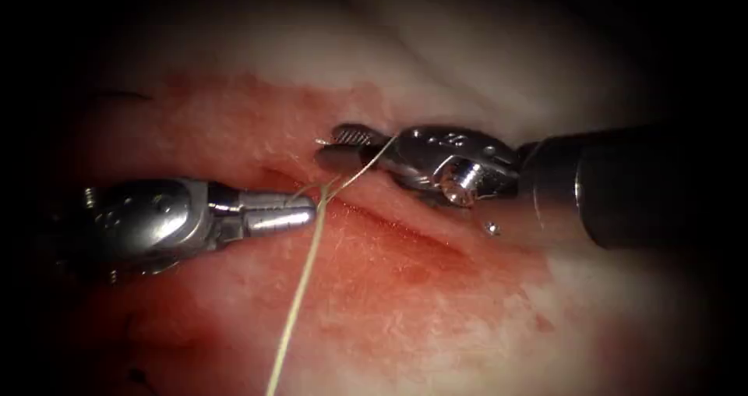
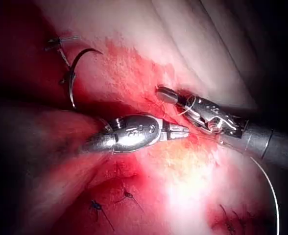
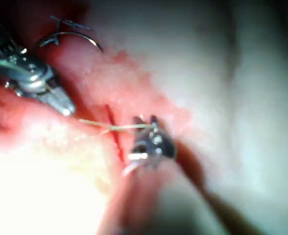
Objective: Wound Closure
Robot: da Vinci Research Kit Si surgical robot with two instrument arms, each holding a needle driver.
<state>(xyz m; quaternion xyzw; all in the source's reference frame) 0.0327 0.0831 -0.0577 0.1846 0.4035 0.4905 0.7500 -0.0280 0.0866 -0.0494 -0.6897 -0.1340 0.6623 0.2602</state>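
Dim, heavy dark vignette at edges (endoscope); glare on tissue (image 3: 41, 196), right wrist view blurred.

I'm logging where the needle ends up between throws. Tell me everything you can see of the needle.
The needle is a thin, dark, metallic-looking curved arc lying on the reddened tissue, away from both tools, neither of which holds it. One end sits beside a dark knotted stitch; whether any part is in the tissue I cannot tell. The right wrist view shows it too.
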